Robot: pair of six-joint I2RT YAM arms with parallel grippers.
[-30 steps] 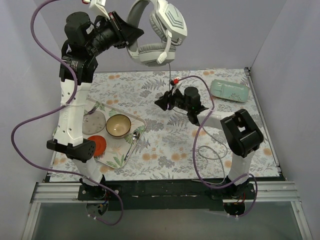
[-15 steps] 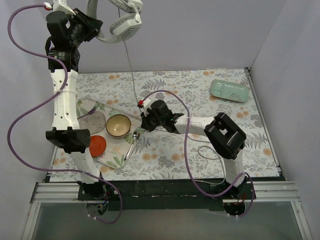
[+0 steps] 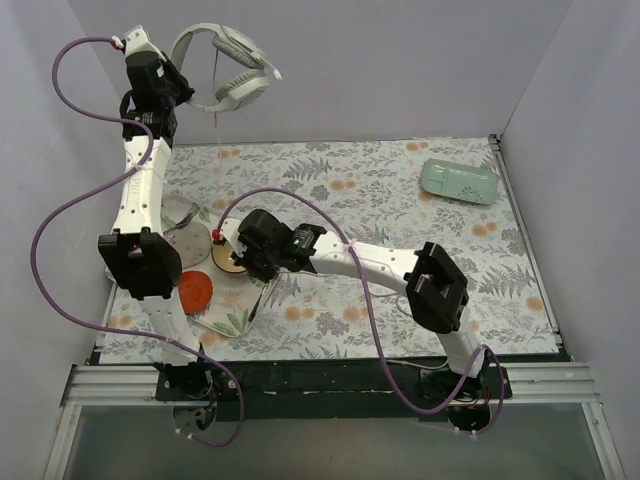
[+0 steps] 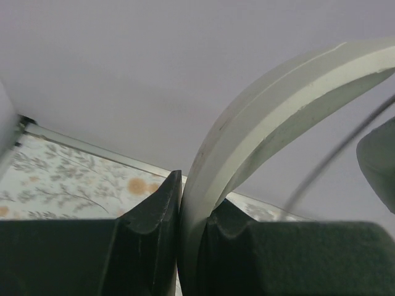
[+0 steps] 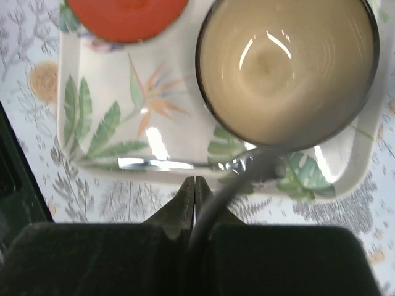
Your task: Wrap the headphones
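The white-and-grey headphones hang high at the back left, in front of the wall. My left gripper is shut on their curved headband, which fills the gap between the black jaws of the left gripper. The thin grey cable drops from the earcups toward the tray. My right gripper reaches far left over the tray and is shut on the cable, which runs out beside the tips of the right gripper.
A leaf-patterned tray at the left holds a tan bowl, a red dish, a grey plate and a spoon. A mint-green case lies at the back right. The right arm spans the table's middle.
The left arm swung the headphones left and down. The right gripper shut on the cable and travelled left, from the table's middle to over the tray and bowl.
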